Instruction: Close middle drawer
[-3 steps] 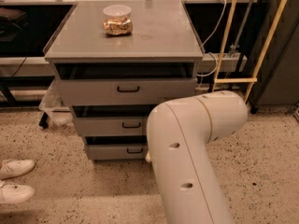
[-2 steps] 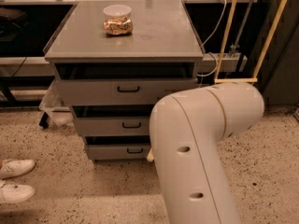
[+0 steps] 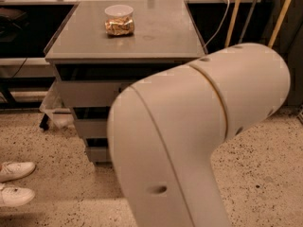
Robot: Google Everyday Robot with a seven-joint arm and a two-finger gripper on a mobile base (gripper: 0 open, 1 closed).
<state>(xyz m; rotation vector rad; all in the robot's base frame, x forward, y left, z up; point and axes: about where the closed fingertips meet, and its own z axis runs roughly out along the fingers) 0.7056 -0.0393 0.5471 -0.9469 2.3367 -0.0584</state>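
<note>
A grey metal cabinet [image 3: 128,46] with three drawers stands in front of me. My white arm [image 3: 189,141] fills the middle and right of the view and covers most of the drawer fronts. Only the left end of the middle drawer [image 3: 92,127] shows, a low grey panel under the taller top drawer [image 3: 85,94]. Its handle is hidden. The left end of the bottom drawer [image 3: 97,153] shows below it. The gripper is not in view; it is hidden behind or beyond the arm.
A clear plastic tub with a white lid [image 3: 119,20] holding snacks sits on the cabinet top. Two white shoes [image 3: 14,183] are on the speckled floor at the left. A plastic bag [image 3: 54,110] hangs left of the cabinet. Cables and poles [image 3: 236,18] stand at the back right.
The arm has swung up and closer to the camera, now covering most of the drawer fronts and handles that showed before. The view has not moved.
</note>
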